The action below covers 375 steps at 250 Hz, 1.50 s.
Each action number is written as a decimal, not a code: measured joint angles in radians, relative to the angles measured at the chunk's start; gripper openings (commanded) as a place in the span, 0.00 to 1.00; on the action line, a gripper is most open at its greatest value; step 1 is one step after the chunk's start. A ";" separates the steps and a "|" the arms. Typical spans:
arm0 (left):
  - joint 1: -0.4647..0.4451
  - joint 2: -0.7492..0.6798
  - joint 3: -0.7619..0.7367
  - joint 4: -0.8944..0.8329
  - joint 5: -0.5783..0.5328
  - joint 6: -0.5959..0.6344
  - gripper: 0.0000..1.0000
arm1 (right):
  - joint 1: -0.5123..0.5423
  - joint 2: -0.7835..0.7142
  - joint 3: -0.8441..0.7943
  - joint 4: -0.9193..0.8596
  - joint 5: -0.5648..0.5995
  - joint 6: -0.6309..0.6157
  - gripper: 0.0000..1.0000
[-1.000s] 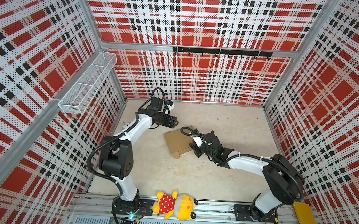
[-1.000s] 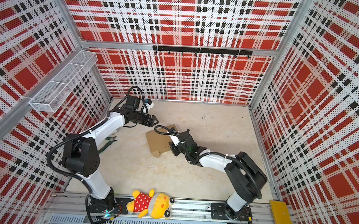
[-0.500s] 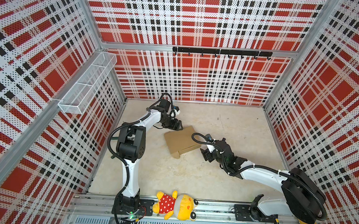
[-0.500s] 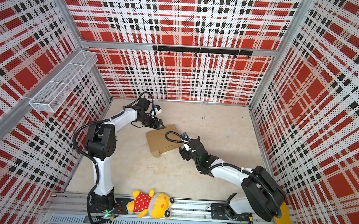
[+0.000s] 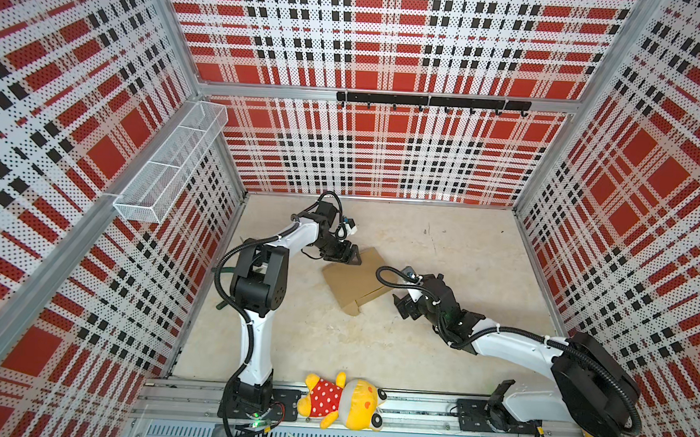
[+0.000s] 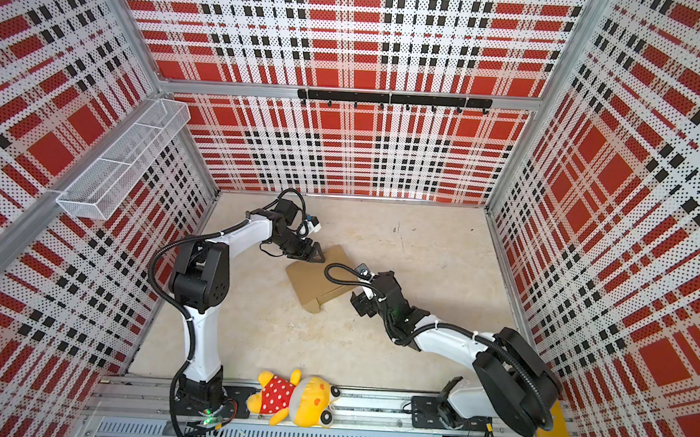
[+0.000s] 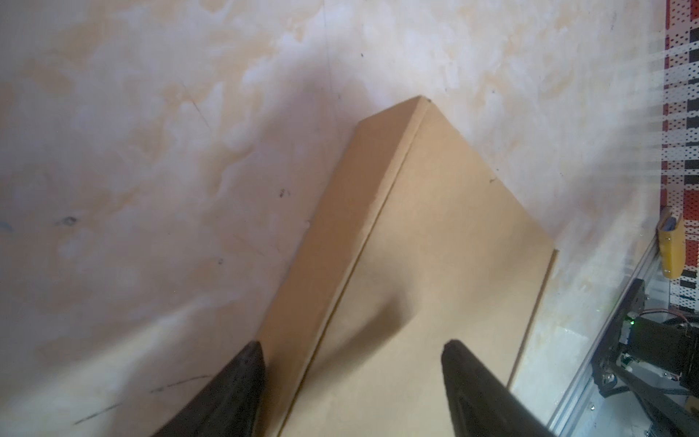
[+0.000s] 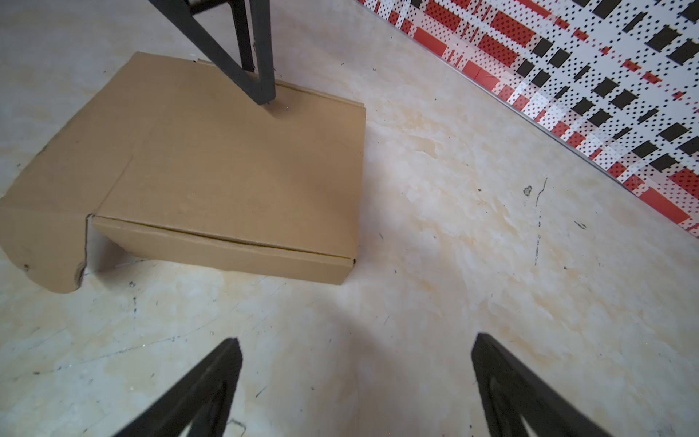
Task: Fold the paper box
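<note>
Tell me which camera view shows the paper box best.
The right wrist view: the paper box lies nearly whole in frame, closed top, front wall and one loose flap all clear. Both top views show the paper box small and distant. The left wrist view is too close, showing only part of it.

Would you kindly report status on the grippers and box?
Left gripper open, tips at paper box. Right gripper open, off it. One flap sticking out. Nothing in the way.

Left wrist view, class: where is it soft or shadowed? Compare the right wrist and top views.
Left wrist view: left gripper blurred, shadow on the paper box. Right wrist view: box crisp, right gripper soft. Both top views: back wall plaid bows.
</note>
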 measured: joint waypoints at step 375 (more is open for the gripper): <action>-0.006 -0.048 -0.119 0.072 0.100 0.022 0.65 | -0.064 0.108 -0.122 0.287 -0.134 -0.757 0.99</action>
